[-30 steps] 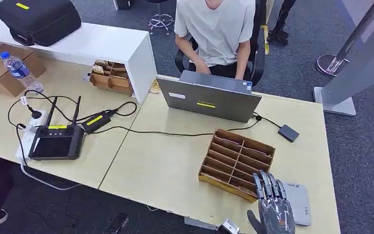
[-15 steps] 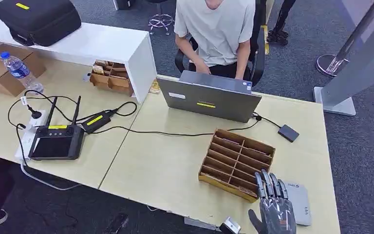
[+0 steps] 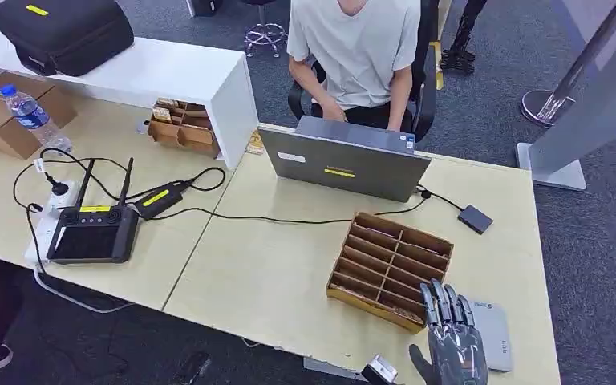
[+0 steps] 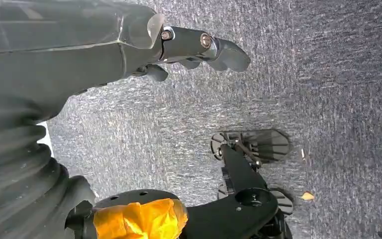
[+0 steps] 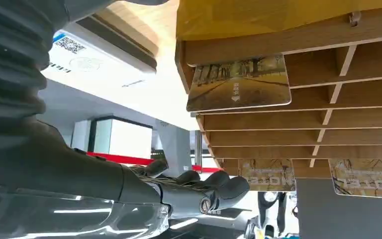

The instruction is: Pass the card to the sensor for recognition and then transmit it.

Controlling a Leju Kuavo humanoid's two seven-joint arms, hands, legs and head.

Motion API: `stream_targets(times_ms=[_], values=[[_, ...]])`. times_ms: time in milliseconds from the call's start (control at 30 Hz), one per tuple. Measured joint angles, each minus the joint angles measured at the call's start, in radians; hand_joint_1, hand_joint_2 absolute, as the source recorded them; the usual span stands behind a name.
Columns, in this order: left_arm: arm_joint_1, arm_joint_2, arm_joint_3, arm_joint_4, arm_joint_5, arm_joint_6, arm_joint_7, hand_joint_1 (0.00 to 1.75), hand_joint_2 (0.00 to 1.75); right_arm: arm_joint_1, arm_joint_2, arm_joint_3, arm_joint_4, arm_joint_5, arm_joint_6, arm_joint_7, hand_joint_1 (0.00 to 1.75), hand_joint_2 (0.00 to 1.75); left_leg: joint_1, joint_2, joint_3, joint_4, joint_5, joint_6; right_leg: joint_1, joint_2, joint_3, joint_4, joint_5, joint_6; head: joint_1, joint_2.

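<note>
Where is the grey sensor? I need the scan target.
In the head view, the grey sensor lies at the table's near right corner, beside the wooden card rack, partly behind the right hand.

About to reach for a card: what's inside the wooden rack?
From the right wrist view, the rack holds one card near the right hand and two more in farther slots. From the head view the slots' depths are hidden by the dividers.

Head camera looks steeply down over the wooden divider tray (image 3: 389, 269); right wrist camera sits close beside that tray (image 5: 298, 99); left wrist camera faces carpet (image 4: 303, 74).
</note>
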Motion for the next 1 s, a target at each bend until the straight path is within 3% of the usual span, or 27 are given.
stream_targets(times_ms=[867,1000], values=[[0.000,0.000,0.014,0.000,-0.010,0.003,-0.003,0.00,1.75,-0.002,0.012,-0.026,0.000,-0.037,0.002,-0.028,1.75,1.75,0.000,0.000,0.000,0.000,0.000,0.000,0.000,0.000,0.000,0.000,0.000,0.000,0.000,0.000],[0.000,-0.001,0.014,0.000,-0.021,0.026,-0.008,0.00,1.75,-0.002,0.014,-0.027,0.000,-0.040,0.001,-0.031,1.75,1.75,0.000,0.000,0.000,0.000,0.000,0.000,0.000,0.000,0.000,0.000,0.000,0.000,0.000,0.000]])
